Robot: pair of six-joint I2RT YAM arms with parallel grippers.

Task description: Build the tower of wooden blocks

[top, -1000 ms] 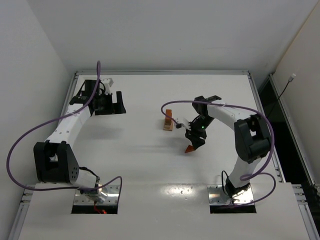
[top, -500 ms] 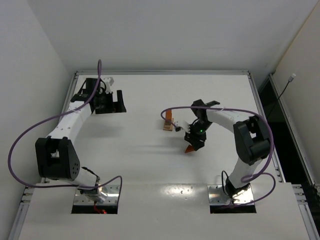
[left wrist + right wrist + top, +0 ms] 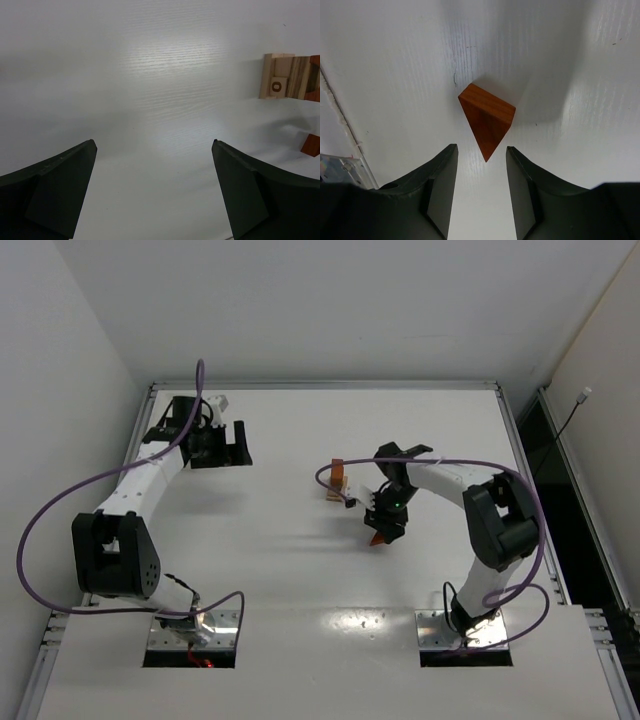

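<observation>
Right wrist view: the right pincer [image 3: 481,149], half spread and empty, straddles the tip of the reddish wedge [image 3: 487,117] lying mid-frame, with the wood block tower [image 3: 337,486] centre-frame in the top view, so closing on those slopes could squirt it away.

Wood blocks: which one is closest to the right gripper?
The reddish-brown wedge, alone on the table at the right gripper; the rest are stacked in the tower.

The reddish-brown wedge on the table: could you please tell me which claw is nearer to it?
Right. The right claw hovers at the wedge, whose tip points between its open fingers; the left claw is far off on the left side.
</observation>
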